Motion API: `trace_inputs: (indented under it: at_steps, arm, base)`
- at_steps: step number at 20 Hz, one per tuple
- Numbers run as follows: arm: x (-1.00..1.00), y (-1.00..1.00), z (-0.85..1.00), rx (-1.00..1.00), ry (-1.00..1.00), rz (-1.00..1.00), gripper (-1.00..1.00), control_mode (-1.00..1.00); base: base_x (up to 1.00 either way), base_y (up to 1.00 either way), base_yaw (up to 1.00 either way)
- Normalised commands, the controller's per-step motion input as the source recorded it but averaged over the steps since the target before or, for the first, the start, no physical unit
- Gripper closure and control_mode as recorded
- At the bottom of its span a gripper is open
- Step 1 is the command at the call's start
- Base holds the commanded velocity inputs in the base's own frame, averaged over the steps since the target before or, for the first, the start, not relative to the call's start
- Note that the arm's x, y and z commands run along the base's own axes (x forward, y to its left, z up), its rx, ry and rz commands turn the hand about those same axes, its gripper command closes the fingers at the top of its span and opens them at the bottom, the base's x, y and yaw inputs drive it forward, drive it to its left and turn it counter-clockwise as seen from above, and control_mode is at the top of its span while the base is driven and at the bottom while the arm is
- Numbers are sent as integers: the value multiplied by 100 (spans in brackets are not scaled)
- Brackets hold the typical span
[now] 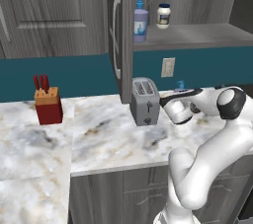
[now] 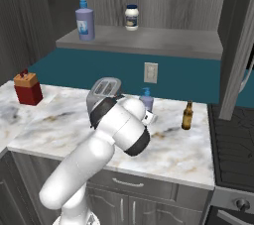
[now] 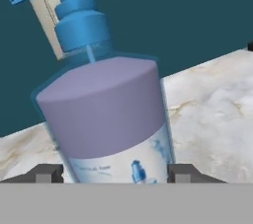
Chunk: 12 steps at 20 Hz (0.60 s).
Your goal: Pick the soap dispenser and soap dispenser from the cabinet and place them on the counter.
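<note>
Item one: I am seeing the gripper standing wide around a soap dispenser upright on the counter. Item two: second dispenser sitting on the cabinet shelf.

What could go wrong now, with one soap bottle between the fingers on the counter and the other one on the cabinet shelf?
1. The soap bottle on the counter stands between the gripper's fingertips; a sideways pull-away might tip it.
2. The toaster is close to the arm, so a wide swing could knock it.
3. On the shelf, the white jar stands near the second soap bottle and might be bumped.
</note>
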Motion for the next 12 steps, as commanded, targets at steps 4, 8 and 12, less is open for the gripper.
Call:
trace_inputs:
  at_steps: [4,8,12]
  arm:
    - [0,-4,-24,-9,0,0,100,-100]
    - [0,-8,-10,-4,0,-1,100,-100]
    - [0,-7,-5,-3,1,-1,-100,-100]
  base:
    - [0,0,0]
    - [0,0,0]
    - [0,0,0]
